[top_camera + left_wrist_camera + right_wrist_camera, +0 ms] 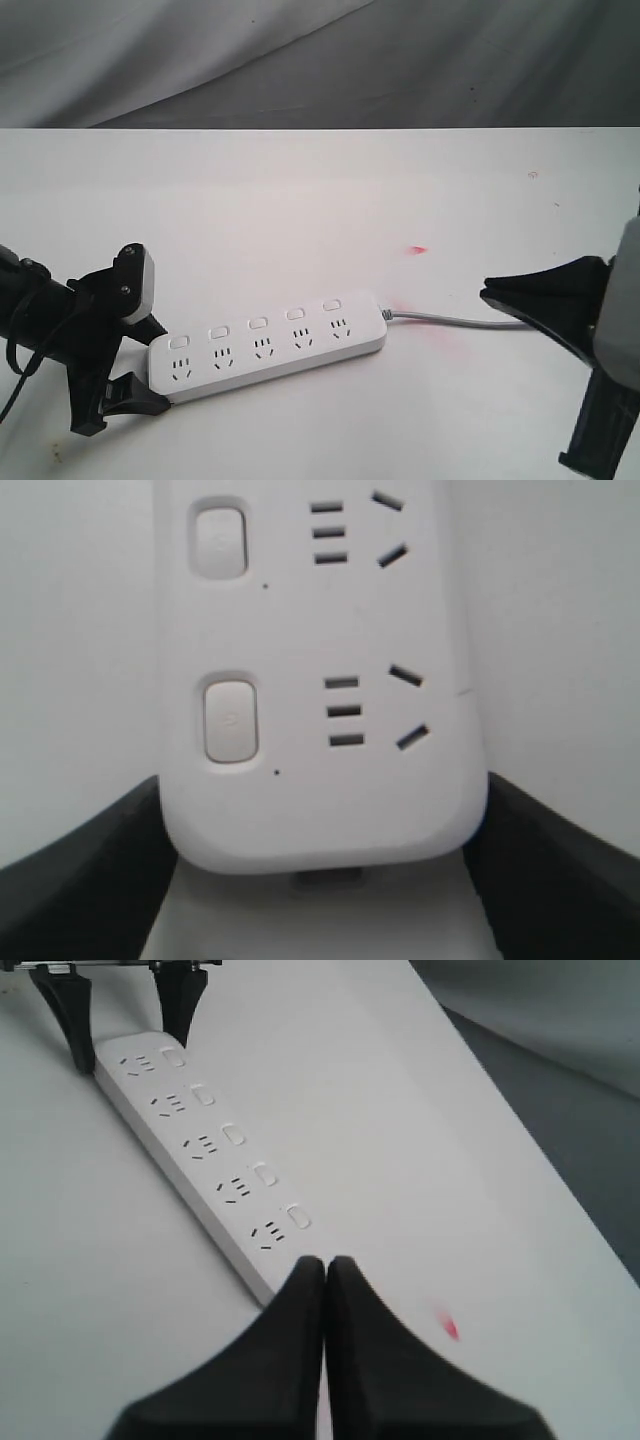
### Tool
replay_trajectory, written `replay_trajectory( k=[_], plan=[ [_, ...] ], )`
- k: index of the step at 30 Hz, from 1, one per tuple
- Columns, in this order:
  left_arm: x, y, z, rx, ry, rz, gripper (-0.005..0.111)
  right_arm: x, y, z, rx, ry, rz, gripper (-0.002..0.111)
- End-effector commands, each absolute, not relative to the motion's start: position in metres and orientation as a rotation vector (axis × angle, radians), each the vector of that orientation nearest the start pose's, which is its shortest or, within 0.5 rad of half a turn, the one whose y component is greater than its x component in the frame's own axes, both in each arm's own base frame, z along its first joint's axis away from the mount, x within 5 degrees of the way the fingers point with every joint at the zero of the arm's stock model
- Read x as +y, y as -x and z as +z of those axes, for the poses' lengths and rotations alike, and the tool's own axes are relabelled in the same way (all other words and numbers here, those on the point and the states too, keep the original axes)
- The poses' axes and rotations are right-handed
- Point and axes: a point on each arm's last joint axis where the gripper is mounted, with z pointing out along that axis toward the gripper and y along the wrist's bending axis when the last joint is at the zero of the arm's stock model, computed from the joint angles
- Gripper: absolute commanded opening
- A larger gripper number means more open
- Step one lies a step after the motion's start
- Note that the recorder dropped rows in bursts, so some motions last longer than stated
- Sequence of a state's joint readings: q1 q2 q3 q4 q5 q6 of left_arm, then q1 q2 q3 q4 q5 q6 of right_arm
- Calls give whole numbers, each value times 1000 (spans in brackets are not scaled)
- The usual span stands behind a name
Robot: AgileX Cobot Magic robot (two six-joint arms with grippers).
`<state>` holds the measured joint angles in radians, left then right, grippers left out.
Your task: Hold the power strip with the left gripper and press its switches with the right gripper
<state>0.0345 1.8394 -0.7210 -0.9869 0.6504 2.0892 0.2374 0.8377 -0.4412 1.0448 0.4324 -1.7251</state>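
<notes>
The white power strip (270, 350) lies slanted on the white table, its grey cord (440, 318) running off to the right. Its five switches (258, 324) sit in a row above the sockets. My left gripper (150, 365) clasps the strip's left end, a black finger against each long side. The left wrist view shows that end of the strip (320, 630) and the nearest switch (230, 720) between the fingers (90, 880). My right gripper (485, 290) is shut and empty, hovering over the cord just right of the strip. Its tips (325, 1265) point along the strip (200, 1150).
A small red mark (418, 249) lies on the table (300, 200) behind the cord end, with a fainter pink smear close to the strip. A grey cloth backdrop (300, 60) rises behind the table's far edge.
</notes>
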Motion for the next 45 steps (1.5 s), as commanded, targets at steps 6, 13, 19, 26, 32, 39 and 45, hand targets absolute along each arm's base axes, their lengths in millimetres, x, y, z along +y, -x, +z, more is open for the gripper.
replay_trajectory(
  k=[6,13,19,26,32,39,45],
  plan=[
    [-38,-274,105,2191,-1530,-480,53,33,-111,263,1677,610,-43,0],
    [-38,-274,105,2191,-1530,-480,53,12,-85,255,1631,415,-185,0],
    [-38,-274,105,2191,-1530,-480,53,7,-79,240,1651,312,-193,0],
    [-38,-274,105,2191,-1530,-480,53,6,-79,236,1664,250,-155,0],
    [-38,-274,105,2191,-1530,-480,53,0,-77,229,1746,147,-145,0],
    [-38,-274,105,2191,-1530,-480,53,-6,-63,213,1705,-40,-108,0],
    [-38,-274,105,2191,-1530,-480,53,-5,-59,198,1661,-51,-102,0]
  ],
)
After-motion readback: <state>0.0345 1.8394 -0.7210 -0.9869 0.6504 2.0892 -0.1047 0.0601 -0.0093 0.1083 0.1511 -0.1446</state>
